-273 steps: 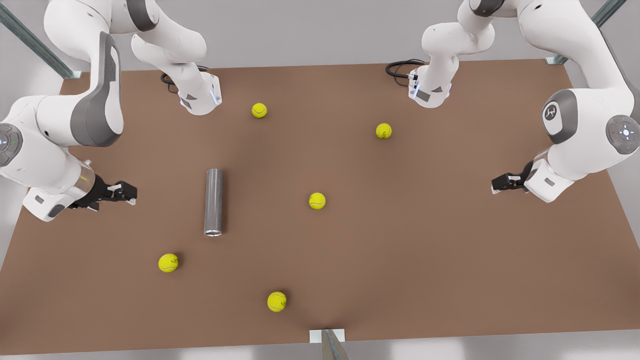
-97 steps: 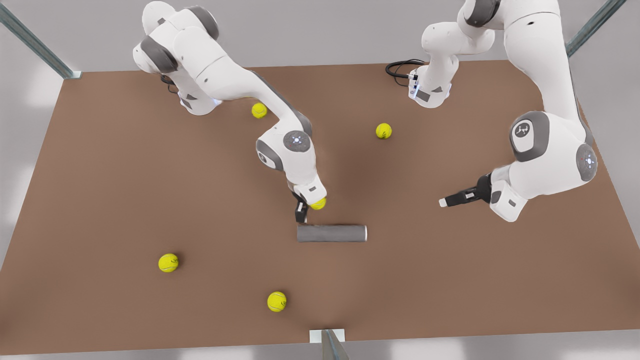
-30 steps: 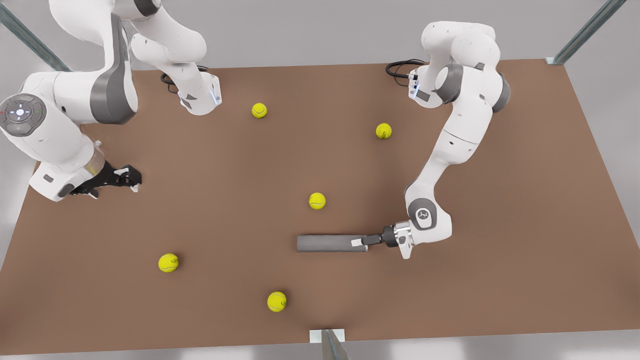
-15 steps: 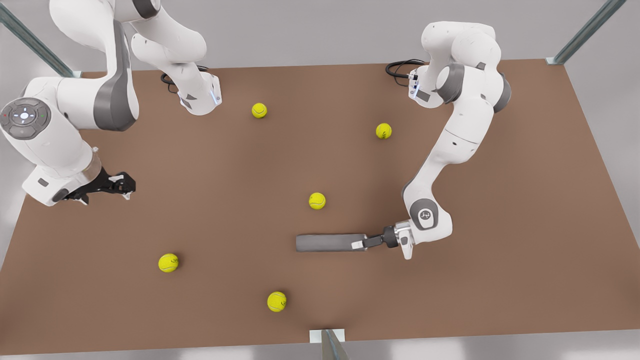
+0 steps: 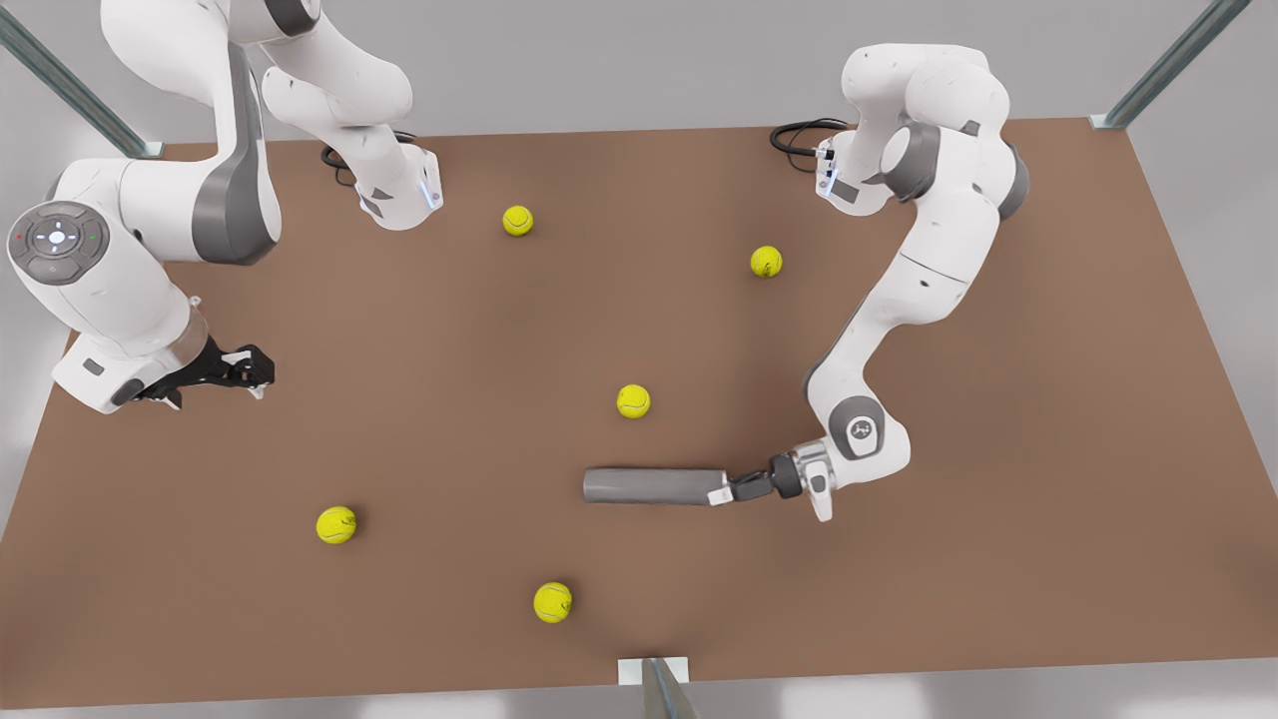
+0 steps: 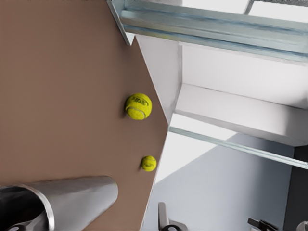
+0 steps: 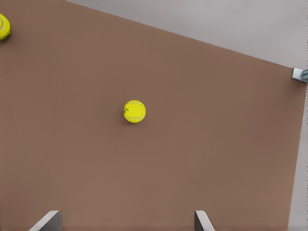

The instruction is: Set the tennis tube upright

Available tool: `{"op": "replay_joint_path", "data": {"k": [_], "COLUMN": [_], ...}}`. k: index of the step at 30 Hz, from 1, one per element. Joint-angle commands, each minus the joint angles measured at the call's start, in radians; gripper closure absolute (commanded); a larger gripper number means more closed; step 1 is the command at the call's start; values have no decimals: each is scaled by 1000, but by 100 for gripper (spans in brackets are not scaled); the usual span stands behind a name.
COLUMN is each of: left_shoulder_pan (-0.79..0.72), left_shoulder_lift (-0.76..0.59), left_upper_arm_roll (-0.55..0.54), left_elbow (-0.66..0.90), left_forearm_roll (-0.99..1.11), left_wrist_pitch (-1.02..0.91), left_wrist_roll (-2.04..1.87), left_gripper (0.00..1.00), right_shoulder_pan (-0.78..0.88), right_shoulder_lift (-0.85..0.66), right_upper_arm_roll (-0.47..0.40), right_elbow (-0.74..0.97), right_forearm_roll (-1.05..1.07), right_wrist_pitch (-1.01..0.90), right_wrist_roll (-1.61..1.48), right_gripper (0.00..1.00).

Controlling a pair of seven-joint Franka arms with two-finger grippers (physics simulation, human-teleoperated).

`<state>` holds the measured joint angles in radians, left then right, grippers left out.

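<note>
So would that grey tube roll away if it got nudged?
Probably: the tennis tube is a smooth round cylinder lying on its side on the flat table. It looks rigid: straight, with the left gripper open at one end. Upright it may tip, being tall and narrow. The right gripper waits open near the table's edge.

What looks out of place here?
The tennis tube lies on its side, not upright, with the left hand open at its end. Five tennis balls sit scattered loose on the table. The right hand waits open near the front view's left edge.
</note>
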<state>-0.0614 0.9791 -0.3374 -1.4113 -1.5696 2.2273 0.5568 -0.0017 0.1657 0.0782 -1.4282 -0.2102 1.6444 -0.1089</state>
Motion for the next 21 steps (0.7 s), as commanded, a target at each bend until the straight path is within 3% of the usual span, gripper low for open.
{"op": "replay_joint_path", "data": {"k": [1,3,6,9,11,13,21], "left_shoulder_pan": [0,0,-3,-3,-1,-1,-6], "left_shoulder_lift": [0,0,1,0,1,1,1], "left_upper_arm_roll": [0,0,-11,-12,-12,-12,-12], "left_elbow": [0,0,0,0,0,0,-2], "left_forearm_roll": [-6,-4,-21,-23,-23,-26,-72], "left_wrist_pitch": [0,0,11,11,11,11,12], "left_wrist_roll": [0,3,3,5,5,5,8], "left_gripper": [30,39,41,48,69,77,79], "right_shoulder_pan": [0,0,0,0,0,0,0], "right_shoulder_lift": [0,0,-2,-8,-29,-48,-49], "right_upper_arm_roll": [0,0,0,0,2,2,3], "right_elbow": [0,0,-6,-23,-61,-95,-97], "right_forearm_roll": [0,-2,0,0,0,0,0], "right_wrist_pitch": [0,0,5,15,43,67,63], "right_wrist_roll": [0,0,0,2,2,2,2], "right_gripper": [0,0,0,0,0,0,0]}}
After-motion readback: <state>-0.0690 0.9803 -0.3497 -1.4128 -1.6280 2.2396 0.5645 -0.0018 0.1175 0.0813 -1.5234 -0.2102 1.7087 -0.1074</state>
